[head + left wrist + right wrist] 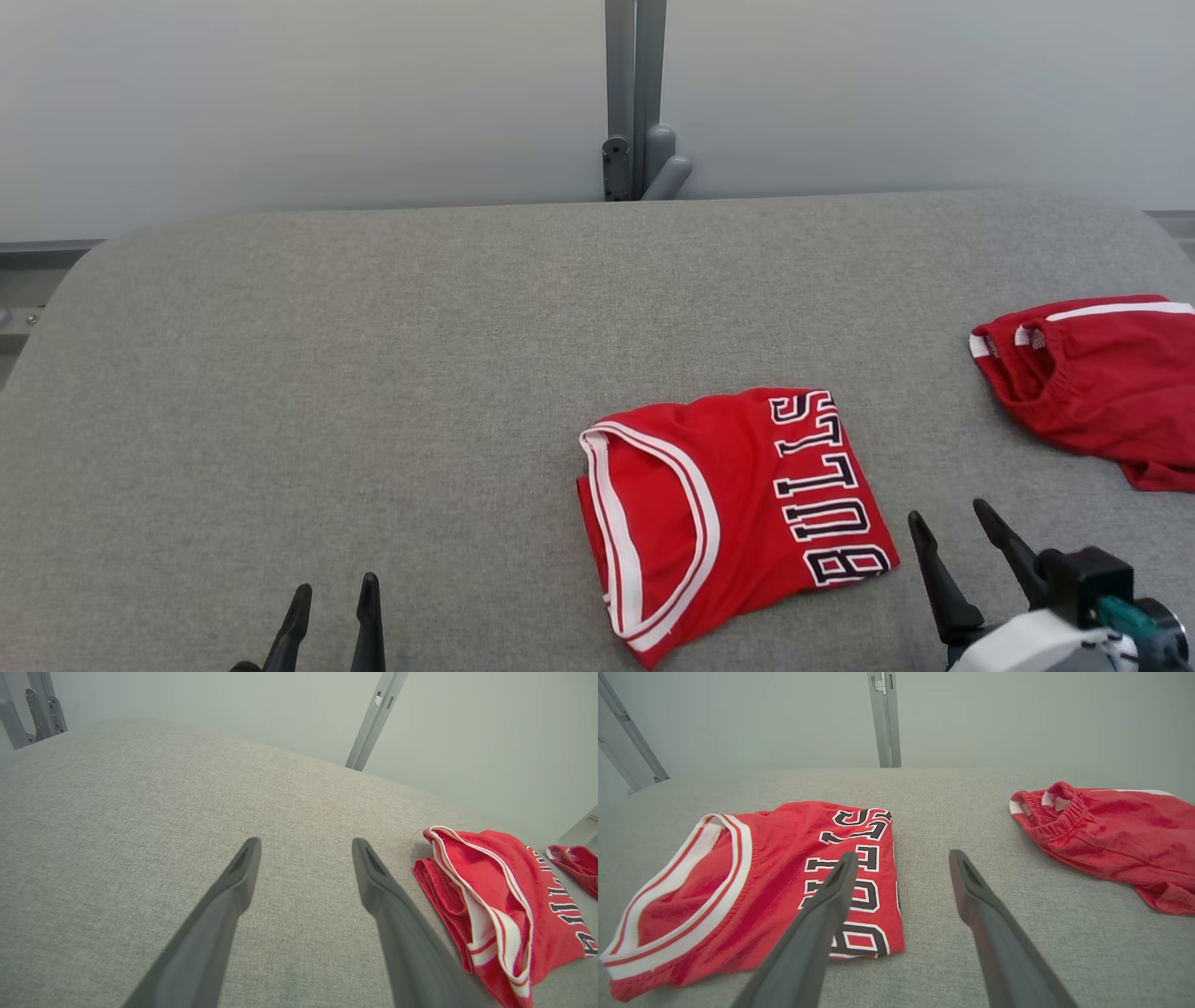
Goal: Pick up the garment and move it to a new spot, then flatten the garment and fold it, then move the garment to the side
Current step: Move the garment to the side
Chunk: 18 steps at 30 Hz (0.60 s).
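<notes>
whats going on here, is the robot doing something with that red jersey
A two-armed robot faces the red jersey, which lies folded on the grey table. Neither claw holds it: the left claw and right claw hover open on either side, the right one closer. Apart at the right lie red shorts.

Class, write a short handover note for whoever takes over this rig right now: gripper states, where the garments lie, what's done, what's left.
Left gripper: open, empty, above the grey table, left of the red jersey.
Right gripper: open, empty, close by the jersey's right edge.
Jersey lies folded, centre-right; red shorts lie rumpled at the table's right edge.
Done: folding, by the look of it. Left: probably moving the jersey aside.
</notes>
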### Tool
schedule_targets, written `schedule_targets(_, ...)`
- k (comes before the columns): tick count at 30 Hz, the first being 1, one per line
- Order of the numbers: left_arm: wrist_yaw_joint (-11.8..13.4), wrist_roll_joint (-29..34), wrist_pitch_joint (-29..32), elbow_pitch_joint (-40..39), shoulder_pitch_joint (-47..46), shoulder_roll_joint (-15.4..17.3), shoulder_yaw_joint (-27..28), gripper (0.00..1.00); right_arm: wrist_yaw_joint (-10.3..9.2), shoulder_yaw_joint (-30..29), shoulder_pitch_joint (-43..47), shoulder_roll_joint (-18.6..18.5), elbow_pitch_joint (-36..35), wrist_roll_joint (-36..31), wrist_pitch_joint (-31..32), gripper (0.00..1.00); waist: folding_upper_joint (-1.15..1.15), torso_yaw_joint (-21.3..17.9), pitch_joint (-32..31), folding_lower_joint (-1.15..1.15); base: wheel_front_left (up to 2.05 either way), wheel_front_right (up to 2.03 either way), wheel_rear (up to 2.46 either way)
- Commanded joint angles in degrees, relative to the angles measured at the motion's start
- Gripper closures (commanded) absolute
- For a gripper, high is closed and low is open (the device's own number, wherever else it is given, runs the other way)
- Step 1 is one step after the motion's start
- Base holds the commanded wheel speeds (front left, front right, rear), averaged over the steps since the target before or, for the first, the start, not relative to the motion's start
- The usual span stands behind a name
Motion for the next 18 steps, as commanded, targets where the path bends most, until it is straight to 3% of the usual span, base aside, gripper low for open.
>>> schedule_targets(1, 0.05, -0.45, -0.17, -0.25, 0.1, 0.12, 0.02, 0.0, -0.07, 0.68, -1.82, -1.02, 0.4, 0.53, 1.17, 0.0, 0.59, 0.04, 0.4, 0.0, 0.0, 0.0, 0.0)
schedule_targets(8, 0.05, -0.4, -0.17, -0.24, -0.68, 0.0, -0.11, 0.0, -0.07, 7.72, -12.29, -8.06, 3.21, 6.4, 18.56, 0.0, 0.59, 0.21, 2.85, 0.0, 0.0, 0.0, 0.0)
schedule_targets(11, 0.05, -0.39, -0.17, -0.13, -1.63, 0.2, -0.33, 0.0, -0.07, 11.39, -16.56, -9.2, 4.86, 9.01, 24.57, 0.0, 0.59, 0.51, 3.85, 0.0, 0.0, 0.0, 0.0)
schedule_targets(18, 0.05, -0.45, -0.17, -0.24, -4.74, 1.22, -1.04, 0.0, -0.07, 16.86, -25.32, -8.04, 13.35, 11.69, 27.89, 0.0, 0.59, 1.95, 7.37, 0.0, 0.0, 0.0, 0.0)
